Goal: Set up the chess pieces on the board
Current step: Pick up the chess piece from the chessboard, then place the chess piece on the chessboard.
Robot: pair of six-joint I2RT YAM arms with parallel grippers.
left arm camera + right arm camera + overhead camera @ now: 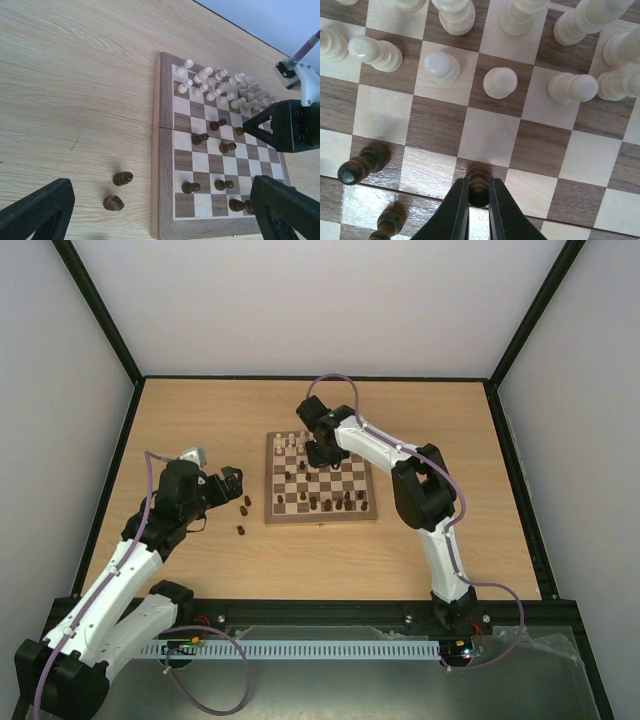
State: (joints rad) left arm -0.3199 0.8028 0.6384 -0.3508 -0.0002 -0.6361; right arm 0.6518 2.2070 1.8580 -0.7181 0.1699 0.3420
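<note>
The right gripper (479,192) is pinched narrow around the head of a small dark brown turned wooden piece (479,181), which stands near the middle of the square wooden chessboard with light and dark checkered squares (490,135). Whether its base touches the board cannot be told. The pale cream turned wooden pieces (500,82) crowd the board's far rows, just beyond the held piece, and two other dark brown pieces (362,164) stand on squares close to its left. The step looks like moving this piece a short way and setting it down near the board's middle. Doing it well likely means lifting straight up before travelling, so the black fingers (455,210) brush neither neighbour. The grip sits high on a rounded knob, so the piece may swing; a slow move and a level set-down at a square's centre would help. The left gripper (232,483) hangs wide open off the board's left edge, above loose dark wooden pieces (122,178) on the table.
</note>
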